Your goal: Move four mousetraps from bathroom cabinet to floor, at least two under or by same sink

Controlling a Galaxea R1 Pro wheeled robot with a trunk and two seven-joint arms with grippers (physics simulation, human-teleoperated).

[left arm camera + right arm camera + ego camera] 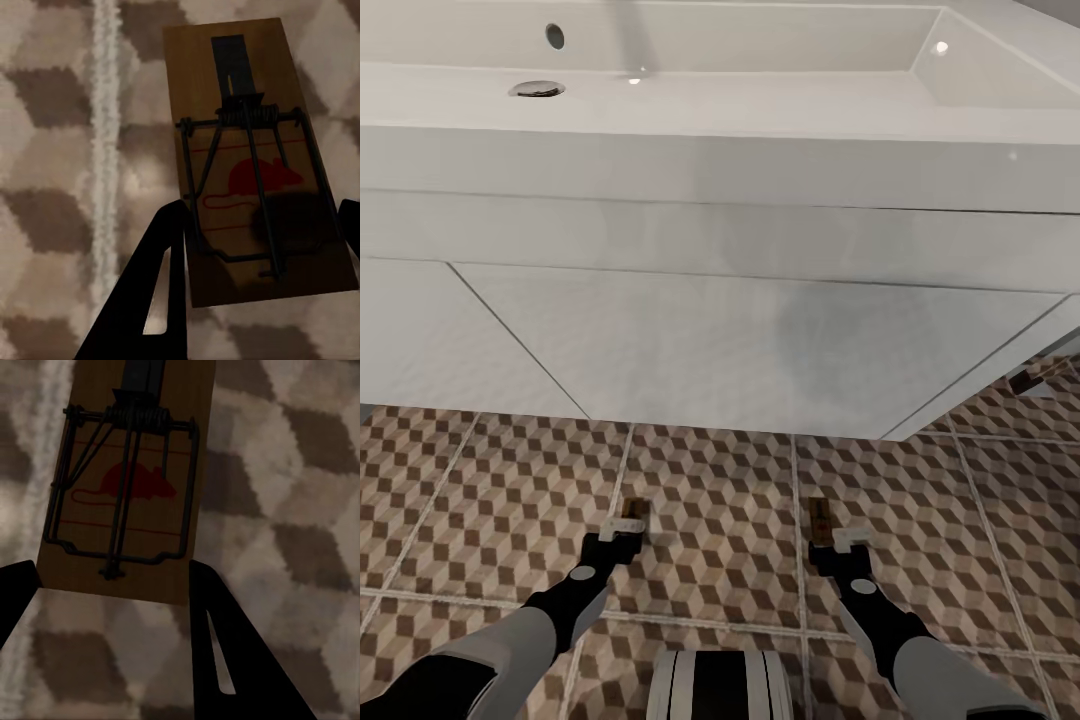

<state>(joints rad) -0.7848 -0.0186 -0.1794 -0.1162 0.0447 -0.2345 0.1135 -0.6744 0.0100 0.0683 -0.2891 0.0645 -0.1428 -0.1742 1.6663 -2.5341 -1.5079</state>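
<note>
1. Mousetraps sat one in each of your jaws: left gripper [622,541] closed on the left mousetrap [255,157], right gripper [832,545] closed on the right mousetrap [131,472].
2. Both long axes pointed to 12 o'clock, low over the bathroom floor [710,500], just before the bathroom sink [710,160].

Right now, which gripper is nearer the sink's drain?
Left. The left gripper is low over the bathroom floor, roughly below the drain; the right gripper is farther off to the side.

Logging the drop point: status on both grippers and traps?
Left gripper and right gripper each grip a mousetrap, low over bathroom floor before the vanity. Nothing in the way.
</note>
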